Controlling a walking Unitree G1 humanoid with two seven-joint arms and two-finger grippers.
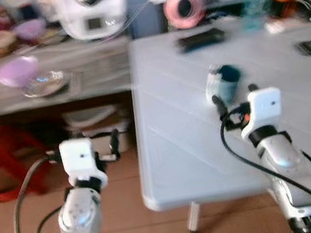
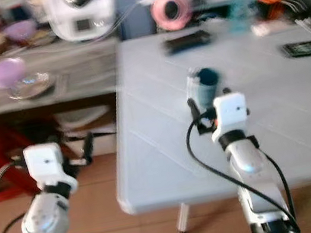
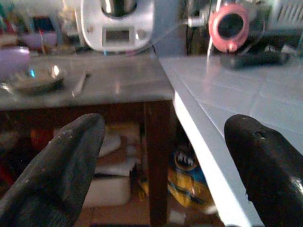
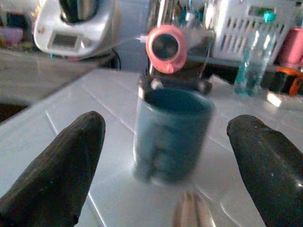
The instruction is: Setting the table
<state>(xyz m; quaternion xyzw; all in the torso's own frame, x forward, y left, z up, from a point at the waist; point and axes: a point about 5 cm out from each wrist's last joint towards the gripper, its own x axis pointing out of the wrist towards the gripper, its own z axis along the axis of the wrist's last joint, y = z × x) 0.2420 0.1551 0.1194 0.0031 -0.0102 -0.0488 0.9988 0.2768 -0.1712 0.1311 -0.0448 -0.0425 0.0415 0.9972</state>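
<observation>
A blue cup (image 4: pixel 171 135) stands upright on the white table (image 1: pixel 200 163), well back from the edge that faces the robot, and the right tool (image 1: pixel 234 99) sits just short of it with its two black fingers (image 4: pixel 57 170) spread wide, one to each side of the cup's line and not touching it. The step in hand looks like a grasp of this cup, either to take it up or to shift it to its place for the setting. To do it well, the tool should go straight forward until the cup's body lies between the fingers, well below the rim and about the middle of its height, so the cup does not tip when the fingers press in. A pale lump against the cup's lower side may be a handle or something beside it; the blur makes it impossible to tell, so it is best to keep the fingers on the smooth round wall and clear of that side. The views are blurred, so the approach should be slow, and the fingers should press in only once the cup is centred. The left tool (image 1: pixel 112 145) hangs over the floor beside the table, its fingers (image 3: pixel 52 175) also spread and empty, facing a wooden side table (image 1: pixel 93 73) that carries a purple bowl (image 1: pixel 15 72) and a metal dish (image 1: pixel 47 82).
</observation>
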